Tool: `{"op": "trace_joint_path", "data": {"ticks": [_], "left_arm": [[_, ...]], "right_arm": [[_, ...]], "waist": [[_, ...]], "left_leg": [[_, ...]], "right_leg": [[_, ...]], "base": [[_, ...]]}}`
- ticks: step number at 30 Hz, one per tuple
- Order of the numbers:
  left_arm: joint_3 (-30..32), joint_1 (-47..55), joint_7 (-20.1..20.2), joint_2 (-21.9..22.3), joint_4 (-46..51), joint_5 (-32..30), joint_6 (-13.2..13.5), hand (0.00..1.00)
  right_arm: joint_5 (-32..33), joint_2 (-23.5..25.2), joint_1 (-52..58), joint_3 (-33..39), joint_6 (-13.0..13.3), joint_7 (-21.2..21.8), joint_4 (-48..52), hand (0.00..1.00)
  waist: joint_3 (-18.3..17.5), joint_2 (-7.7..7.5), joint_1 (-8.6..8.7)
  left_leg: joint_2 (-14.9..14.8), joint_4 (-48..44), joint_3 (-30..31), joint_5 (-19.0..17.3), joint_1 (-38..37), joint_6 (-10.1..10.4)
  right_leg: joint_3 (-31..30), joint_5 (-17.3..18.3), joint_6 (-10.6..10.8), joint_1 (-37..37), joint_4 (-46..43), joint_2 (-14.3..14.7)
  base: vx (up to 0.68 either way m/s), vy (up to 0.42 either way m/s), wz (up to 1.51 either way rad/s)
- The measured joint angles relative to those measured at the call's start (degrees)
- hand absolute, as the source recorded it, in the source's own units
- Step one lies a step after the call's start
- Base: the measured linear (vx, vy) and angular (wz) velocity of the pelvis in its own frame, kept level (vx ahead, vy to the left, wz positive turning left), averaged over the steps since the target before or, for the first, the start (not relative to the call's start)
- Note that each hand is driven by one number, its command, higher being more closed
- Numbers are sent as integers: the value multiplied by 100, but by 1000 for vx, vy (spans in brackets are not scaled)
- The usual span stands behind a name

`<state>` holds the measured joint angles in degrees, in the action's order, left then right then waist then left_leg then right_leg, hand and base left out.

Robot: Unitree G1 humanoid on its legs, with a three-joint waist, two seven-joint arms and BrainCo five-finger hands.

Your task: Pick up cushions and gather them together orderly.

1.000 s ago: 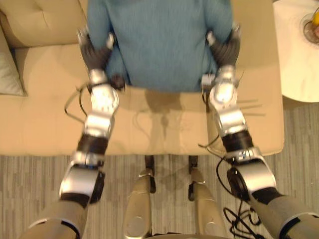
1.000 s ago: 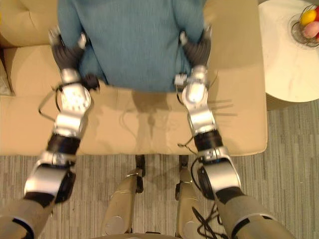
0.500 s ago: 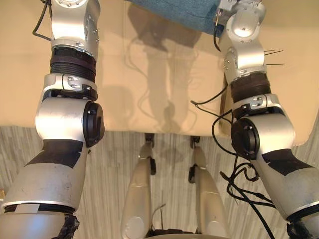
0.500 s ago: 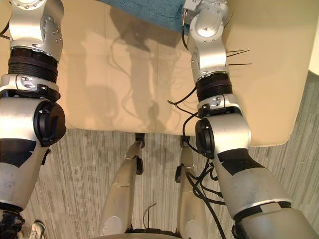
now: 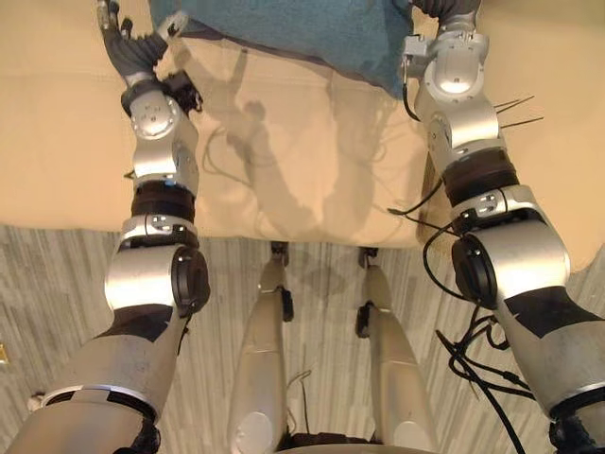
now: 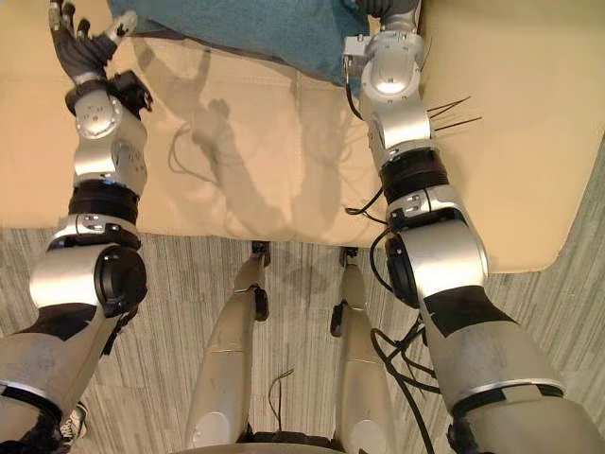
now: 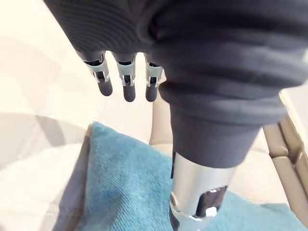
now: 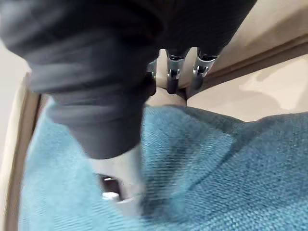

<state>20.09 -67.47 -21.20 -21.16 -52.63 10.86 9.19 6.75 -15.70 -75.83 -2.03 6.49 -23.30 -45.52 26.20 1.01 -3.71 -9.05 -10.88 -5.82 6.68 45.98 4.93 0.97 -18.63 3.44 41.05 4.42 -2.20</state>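
A teal cushion (image 5: 284,28) lies on the beige sofa seat (image 5: 57,142) at the far side of the view. My left hand (image 5: 128,47) hovers just off the cushion's left corner, open with its fingers spread and nothing in it. In the left wrist view its straight fingers (image 7: 125,84) hang above the sofa, with the cushion (image 7: 120,183) apart from them. My right hand (image 6: 392,8) is at the cushion's right edge, mostly cut off. In its wrist view the fingers (image 8: 173,79) reach straight past the cushion (image 8: 221,159) and do not curl round it.
The sofa seat's front edge (image 5: 312,236) runs across the middle of the head views, with grey striped floor (image 5: 57,284) in front of it. The sofa's back and its seam (image 8: 250,62) rise just behind the cushion.
The camera has tipped down towards the floor. Both hands, curled on the cushion's sides a second ago, have straightened, and the left hand has come off its left corner.
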Motion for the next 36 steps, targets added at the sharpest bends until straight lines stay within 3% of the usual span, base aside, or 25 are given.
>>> {"op": "trace_joint_path", "data": {"ticks": [2, 5, 9, 12, 14, 18, 20, 24, 29, 32, 36], "left_arm": [[30, 158, 3, -53, 142, 78, 7, 0], [-66, 758, -9, -301, 1120, 162, 80, 0], [-570, 2058, -14, -591, 2797, 321, 490, 0], [-1001, 3659, 152, -301, 3928, 324, 790, 0], [-1404, 4939, 458, 239, 4095, 309, 809, 0], [-1893, 6402, 1040, 965, 3612, 179, 723, 0], [-1960, 6880, 1318, 1194, 2594, 19, 583, 0], [-1666, 7161, 1553, 1374, 955, -516, 414, 0], [-1149, 7460, 1623, 1333, 150, -939, 230, 0], [-1038, 7667, 1615, 1219, -7, -1150, 231, 0], [-1042, 7695, 1608, 1148, -10, -1193, 235, 0]], "right_arm": [[1, -96, 241, 138, 0, 0, 194, 0], [-3, -366, 1105, 404, 76, -3, 1142, 0], [-25, -668, 2476, 398, 225, 115, 2592, 0], [-117, -680, 4090, 168, 466, 489, 3706, 0], [-350, -439, 5402, -130, 587, 891, 3944, 0], [-940, 99, 6927, -245, 605, 1509, 3577, 0], [-1256, 333, 7556, -191, 602, 1738, 2653, 0], [-1702, 531, 8081, 352, 519, 1955, 742, 0], [-1867, 507, 8319, 848, 302, 1992, -298, 0], [-2023, 513, 8503, 887, 206, 2050, -367, 0], [-2088, 522, 8475, 859, 206, 2093, -364, 0]], "waist": [[0, 0, 2], [0, -1, 26], [-5, -9, -2], [-16, -21, -24], [-347, -80, -34], [-605, -153, -44], [-1069, -163, -9], [-1549, -176, 46], [-1770, -198, 175], [-1854, -234, 197], [-1875, -276, 262]], "left_leg": [[-19, 39, -48, 11, -100, 16], [-49, 109, -82, 33, -307, 48], [-102, 244, -96, 56, -717, 85], [-106, 295, -95, -8, -1316, 112], [-96, 290, -128, -145, -1608, 106], [-76, 282, -204, -388, -2294, 92], [-62, 310, -232, -464, -2635, 102], [47, 607, -321, -600, -3473, 71], [197, 883, -562, -634, -4103, 26], [233, 883, -844, -730, -4414, 26], [181, 549, -1005, -865, -4258, -8]], "right_leg": [[-43, 19, 6, -44, -42, 14], [-77, 163, -34, -233, -40, 38], [5, 248, -114, -612, -38, 87], [38, 409, -140, -1209, -41, 93], [38, 587, -147, -1449, -132, 92], [6, 849, -135, -2077, -196, 88], [-14, 1072, -71, -2309, -355, 75], [-107, 1358, -10, -2886, -474, 10], [-304, 1431, 57, -3267, -475, -90], [-551, 1456, 94, -3375, -504, -115], [-606, 1503, 121, -3185, -745, -130]], "base": [[-61, -34, -9], [-60, -47, 0], [-30, -49, 5], [56, -36, 7], [87, -23, -1], [93, -7, -6], [93, -21, -7], [67, 10, -7], [30, 49, -19], [7, 53, -39], [-18, 33, -24]]}}
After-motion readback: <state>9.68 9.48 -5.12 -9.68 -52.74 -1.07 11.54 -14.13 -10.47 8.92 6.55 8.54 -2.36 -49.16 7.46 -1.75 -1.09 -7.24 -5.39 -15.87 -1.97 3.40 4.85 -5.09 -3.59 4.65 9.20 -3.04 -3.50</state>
